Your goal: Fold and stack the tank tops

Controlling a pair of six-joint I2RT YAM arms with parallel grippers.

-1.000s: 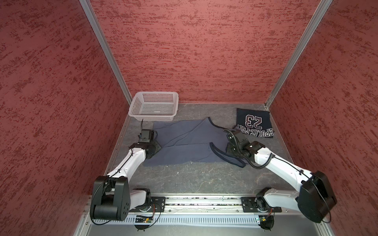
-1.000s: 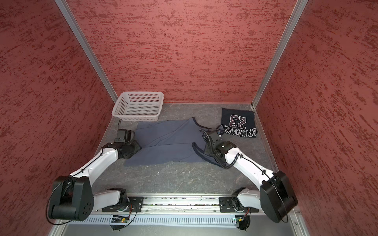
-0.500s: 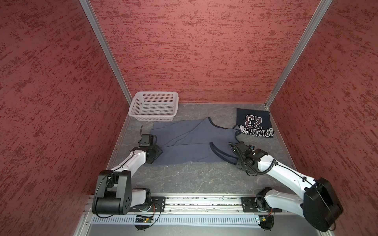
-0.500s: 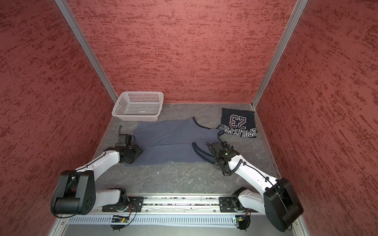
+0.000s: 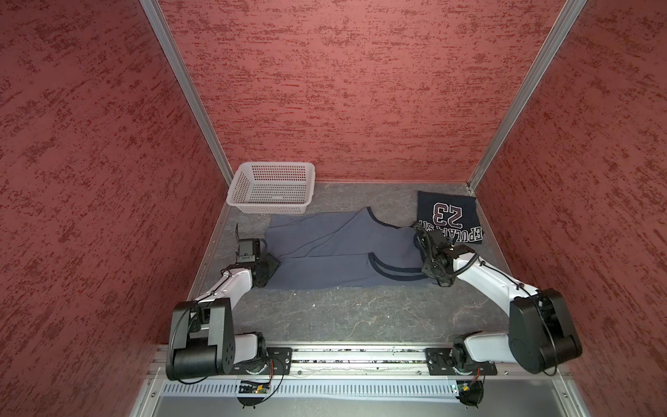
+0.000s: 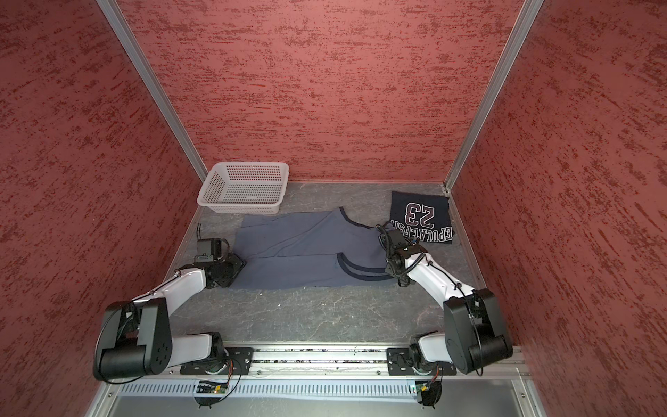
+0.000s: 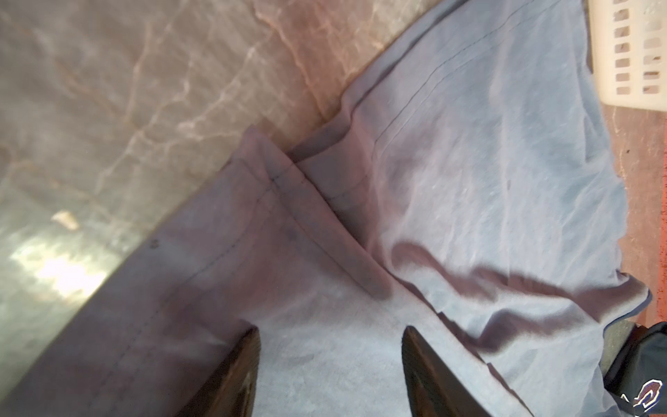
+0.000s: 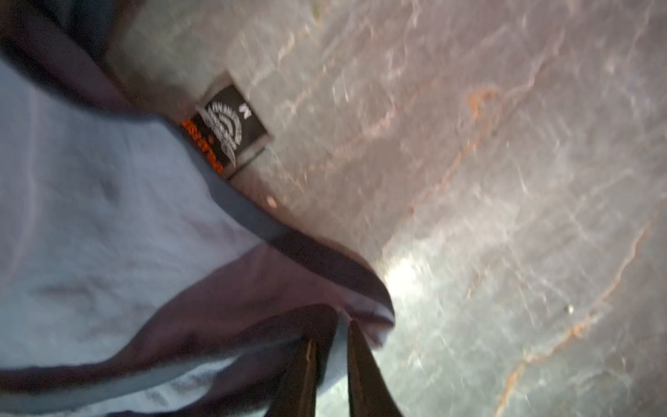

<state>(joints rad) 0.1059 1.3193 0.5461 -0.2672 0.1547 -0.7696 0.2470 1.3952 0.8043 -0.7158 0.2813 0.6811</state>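
Note:
The slate grey-blue tank top (image 5: 335,249) (image 6: 299,249) lies spread flat mid-table, with its dark-trimmed armholes toward the right. The navy "23" tank top (image 5: 447,216) (image 6: 420,216) lies folded in the back right corner. My left gripper (image 5: 271,263) (image 6: 236,265) sits at the grey top's left hem. In the left wrist view its jaws (image 7: 330,332) stand open over the cloth, gripping nothing. My right gripper (image 5: 422,249) (image 6: 389,249) is at the top's right edge. In the right wrist view (image 8: 334,334) it is shut on a pinch of grey-blue cloth beside the dark trim.
A white perforated basket (image 5: 270,187) (image 6: 245,187) stands at the back left, touching the grey top's far hem. A black neck label (image 8: 231,130) sticks out from the grey top's trim. Red walls close in three sides. The rail with both arm bases runs along the front.
My right gripper has swung along the grey top's right edge to the trimmed strap and closed on it. My left gripper stayed at the left hem and opened slightly wider.

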